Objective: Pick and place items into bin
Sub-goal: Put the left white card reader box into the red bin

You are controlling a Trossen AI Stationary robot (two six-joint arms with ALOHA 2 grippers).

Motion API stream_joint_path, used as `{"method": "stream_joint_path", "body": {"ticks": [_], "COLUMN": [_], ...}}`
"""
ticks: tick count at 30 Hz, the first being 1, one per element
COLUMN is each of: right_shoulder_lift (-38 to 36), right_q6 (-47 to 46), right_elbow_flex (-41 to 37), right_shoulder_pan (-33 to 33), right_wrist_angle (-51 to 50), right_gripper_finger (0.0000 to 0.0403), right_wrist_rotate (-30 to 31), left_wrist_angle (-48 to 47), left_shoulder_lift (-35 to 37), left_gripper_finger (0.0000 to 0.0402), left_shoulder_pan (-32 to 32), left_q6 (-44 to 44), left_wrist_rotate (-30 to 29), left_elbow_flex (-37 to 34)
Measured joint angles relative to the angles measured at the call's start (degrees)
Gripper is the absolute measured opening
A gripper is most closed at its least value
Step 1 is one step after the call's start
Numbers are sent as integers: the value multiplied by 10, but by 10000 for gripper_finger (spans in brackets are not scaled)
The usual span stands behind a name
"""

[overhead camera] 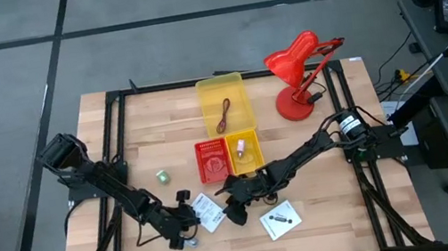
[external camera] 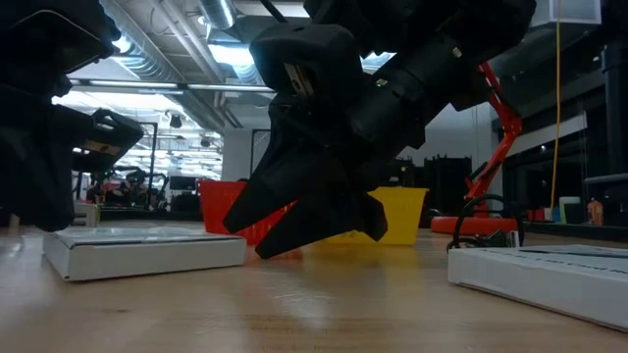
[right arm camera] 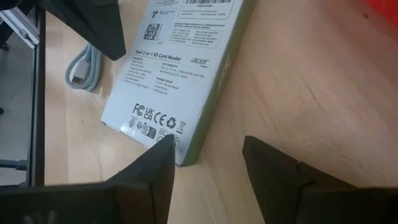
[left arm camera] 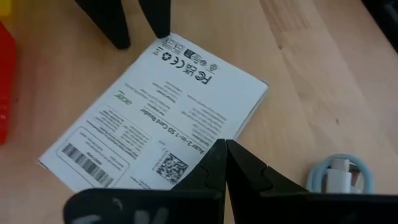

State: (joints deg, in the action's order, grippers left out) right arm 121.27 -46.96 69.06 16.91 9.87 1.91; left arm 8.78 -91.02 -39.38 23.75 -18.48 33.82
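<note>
White against the pale wood, the SD card reader packet (overhead camera: 208,212) lay flat near the table's front edge, in the high view at about seven o'clock from the yellow bin (overhead camera: 228,114). Both grippers flanked it. The right gripper (right arm camera: 208,163) sat just off one short end with its fingers (right arm camera: 153,168) spread apart and empty, the packet's corner touching or nearly touching one fingertip. Its long axis ran straight away from the jaws, so they faced the narrow end, not the flat face. The left gripper (left arm camera: 225,155) hung beside one long side, fingers (left arm camera: 249,171) pressed together over the printed edge, holding nothing.

The right arm looked better placed to take it, though the packet lay slightly off-centre to its jaws.

A second white packet (overhead camera: 280,220) lay at four o'clock from the first, and a coiled pale cable (left arm camera: 339,175) rested just beside the left gripper.
</note>
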Motion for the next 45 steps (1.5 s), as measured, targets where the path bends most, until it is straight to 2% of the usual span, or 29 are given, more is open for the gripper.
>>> {"method": "stream_joint_path", "body": {"ticks": [17,28,34,45], "right_shoulder_lift": [0,0,0,-1], "right_q6": [0,7,7,7], "right_elbow_flex": [0,0,0,0], "right_shoulder_pan": [0,0,0,0], "right_wrist_angle": [1,1,1,2], "right_gripper_finger": [174,174,174,174], "right_wrist_rotate": [0,6,6,6], "left_wrist_angle": [-35,-19,-39,-42], "left_shoulder_lift": [-11,1,1,-2], "left_gripper_finger": [2,1,2,1], "left_shoulder_pan": [1,-11,-10,-10], "left_q6": [42,-12,-10,-3], "left_wrist_rotate": [4,1,-27,-37], "left_elbow_flex": [1,17,17,17]}}
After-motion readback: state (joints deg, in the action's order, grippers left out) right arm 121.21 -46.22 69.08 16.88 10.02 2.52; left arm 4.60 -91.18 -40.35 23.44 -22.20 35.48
